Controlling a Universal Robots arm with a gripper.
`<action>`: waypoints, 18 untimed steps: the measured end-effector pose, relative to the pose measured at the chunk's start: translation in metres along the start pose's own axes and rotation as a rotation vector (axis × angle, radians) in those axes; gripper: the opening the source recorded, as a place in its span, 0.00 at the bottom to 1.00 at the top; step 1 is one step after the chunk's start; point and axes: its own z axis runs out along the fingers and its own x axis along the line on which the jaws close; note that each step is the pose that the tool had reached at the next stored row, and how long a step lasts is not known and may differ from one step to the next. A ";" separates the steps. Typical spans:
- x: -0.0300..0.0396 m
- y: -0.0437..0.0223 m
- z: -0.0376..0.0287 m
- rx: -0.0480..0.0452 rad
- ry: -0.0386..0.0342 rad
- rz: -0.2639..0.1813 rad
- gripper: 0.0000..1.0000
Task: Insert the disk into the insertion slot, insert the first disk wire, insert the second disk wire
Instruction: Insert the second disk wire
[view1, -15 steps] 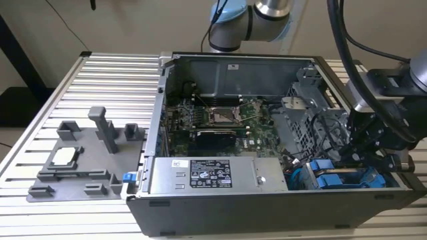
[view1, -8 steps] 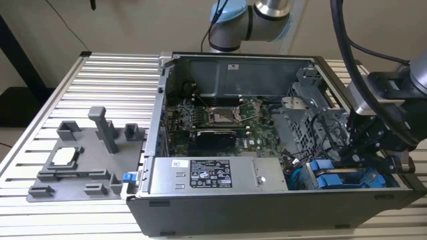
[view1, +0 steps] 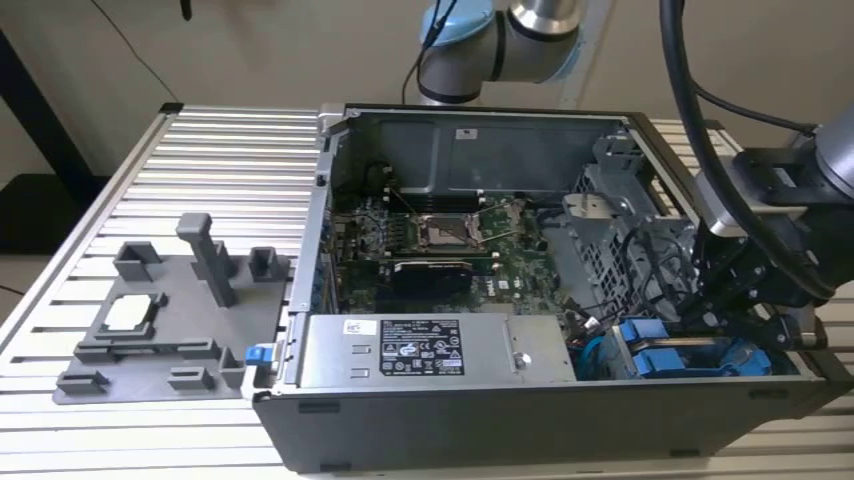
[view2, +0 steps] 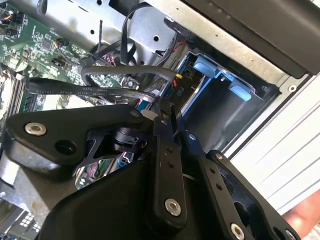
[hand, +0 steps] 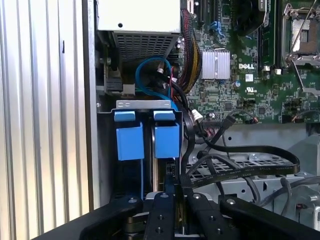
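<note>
The gripper (view1: 747, 300) is reaching down into the open computer case (view1: 441, 420) at the drive bay, on the exterior view's right. In the first wrist view the fingers (hand: 161, 212) are clenching on the plug end of a black cable at the disk (hand: 159, 172), which is standing on edge in the bay slot behind its blue carrier tab (hand: 166, 140), beside a second blue-fronted drive (hand: 130, 142). The flat black cable (hand: 250, 167) is running out from between the fingers. The case is sitting on the ribbed counter (view1: 200, 170).
</note>
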 end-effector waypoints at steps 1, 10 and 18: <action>0.0001 0.0000 0.0002 0.0001 -0.0001 0.000 0.16; -0.0002 0.0000 -0.0011 0.0000 -0.0010 0.000 0.24; -0.0030 0.0004 -0.0219 0.0001 0.0004 0.000 0.24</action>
